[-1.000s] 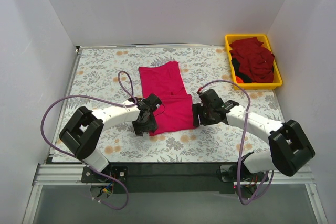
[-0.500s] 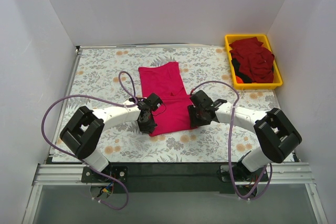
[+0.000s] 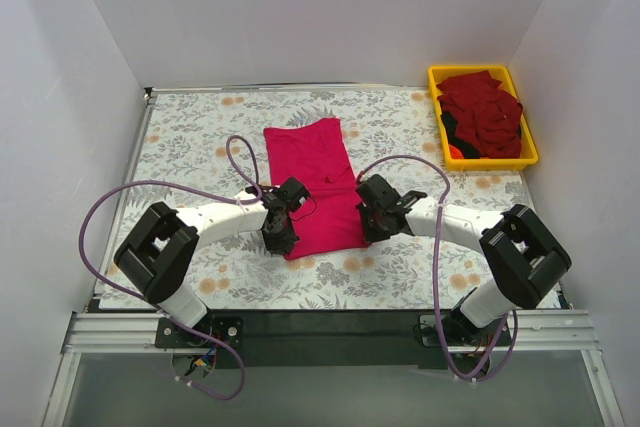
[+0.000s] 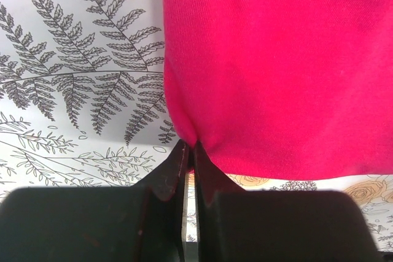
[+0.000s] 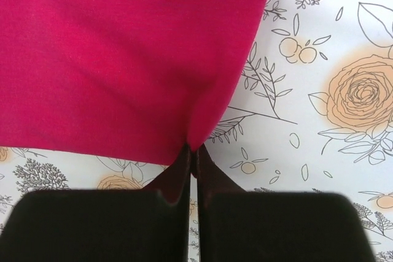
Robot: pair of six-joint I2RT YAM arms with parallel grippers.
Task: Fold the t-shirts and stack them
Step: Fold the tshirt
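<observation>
Both arms fold inward to the middle of the frame, grippers low and pinched closed.
The left arm (image 3: 215, 217) runs from its base at lower left, elbow out, toward centre. The left gripper (image 4: 189, 149) has its jaws pressed together on a corner of the pink t-shirt (image 4: 276, 59). The right arm (image 3: 462, 228) mirrors it from lower right, and the right gripper (image 5: 193, 150) nips another corner likewise.

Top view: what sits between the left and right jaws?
The pink t-shirt: its near hem spans that stretch, with the left gripper and right gripper each shut on a bottom corner. It shows in the top view.
</observation>
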